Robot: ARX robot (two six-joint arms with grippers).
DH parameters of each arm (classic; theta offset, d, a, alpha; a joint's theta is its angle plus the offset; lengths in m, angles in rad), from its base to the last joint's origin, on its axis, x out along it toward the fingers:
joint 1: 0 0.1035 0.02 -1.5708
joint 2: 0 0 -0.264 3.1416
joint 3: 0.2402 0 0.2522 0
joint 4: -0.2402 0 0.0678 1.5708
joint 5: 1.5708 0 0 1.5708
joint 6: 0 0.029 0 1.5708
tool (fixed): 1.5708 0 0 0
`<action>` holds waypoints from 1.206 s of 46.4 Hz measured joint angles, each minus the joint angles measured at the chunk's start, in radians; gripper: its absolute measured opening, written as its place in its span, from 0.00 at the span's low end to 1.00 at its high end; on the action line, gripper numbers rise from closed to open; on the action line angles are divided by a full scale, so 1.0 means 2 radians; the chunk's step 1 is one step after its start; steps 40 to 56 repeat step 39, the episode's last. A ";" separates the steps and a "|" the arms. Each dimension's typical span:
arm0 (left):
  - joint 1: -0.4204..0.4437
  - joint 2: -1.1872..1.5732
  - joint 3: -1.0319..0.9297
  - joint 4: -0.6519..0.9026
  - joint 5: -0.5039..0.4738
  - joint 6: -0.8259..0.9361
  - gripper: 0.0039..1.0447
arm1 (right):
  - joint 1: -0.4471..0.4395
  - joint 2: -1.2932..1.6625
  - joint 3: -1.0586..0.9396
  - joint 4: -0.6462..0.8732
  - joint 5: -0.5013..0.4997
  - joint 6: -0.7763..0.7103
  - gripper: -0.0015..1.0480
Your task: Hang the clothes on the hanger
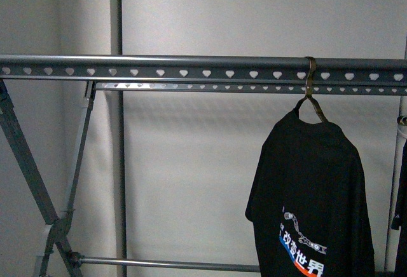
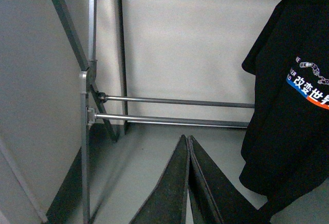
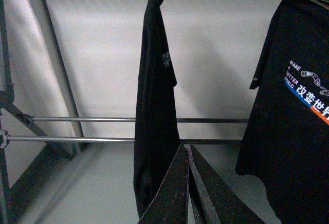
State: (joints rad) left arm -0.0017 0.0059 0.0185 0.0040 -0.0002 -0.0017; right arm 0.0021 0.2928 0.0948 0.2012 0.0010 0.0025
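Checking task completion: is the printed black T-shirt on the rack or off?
On: T-shirt hangs from a hook over the rack's rail.

Grey floor (image 2: 139, 167) down there, plain and smooth, running to the white wall. The rack (image 2: 85, 131) stands on it, a leg meeting the floor near the wall, two low bars (image 2: 175, 111) just above the floor.

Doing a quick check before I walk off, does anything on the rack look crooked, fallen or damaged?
Nothing stands out. The T-shirt hangs on the rack by its hook, off the floor, and a second dark garment hangs straight nearby. Both tools, left and right, are shut and hold nothing.
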 joint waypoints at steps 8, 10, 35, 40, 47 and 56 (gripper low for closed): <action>0.000 0.000 0.000 0.000 0.000 0.000 0.03 | 0.000 -0.024 -0.014 -0.010 0.000 0.000 0.02; 0.000 0.000 0.000 0.000 0.000 0.000 0.03 | 0.000 -0.029 -0.016 -0.013 0.000 0.000 0.02; 0.000 -0.001 0.000 -0.001 0.000 0.000 0.12 | 0.000 -0.144 -0.044 -0.101 -0.001 -0.001 0.10; 0.000 -0.001 0.000 -0.001 0.000 0.000 0.26 | 0.000 -0.144 -0.044 -0.101 -0.001 -0.001 0.23; 0.000 -0.001 0.000 -0.001 0.000 0.000 0.26 | 0.000 -0.144 -0.044 -0.101 -0.001 -0.001 0.23; 0.000 -0.001 0.000 -0.001 0.000 0.000 0.26 | 0.000 -0.144 -0.044 -0.101 -0.001 -0.001 0.23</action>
